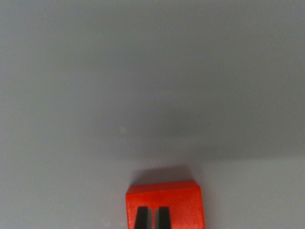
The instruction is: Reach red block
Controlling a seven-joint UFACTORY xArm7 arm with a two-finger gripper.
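Observation:
The red block (183,202) lies on the grey surface at the bottom centre of the wrist view, partly cut off by the lower edge. My gripper (152,212) hangs directly over it. Its two black fingertips (141,217) stand close together, with only a thin slit of red showing between them. The gripper looks shut with nothing held. I cannot tell whether the fingertips touch the block's top. A dark shadow lies just behind the block.
A plain grey tabletop (152,95) fills the rest of the view, darker across the upper part and lighter to the lower left and right. A small pale speck (121,130) marks the surface.

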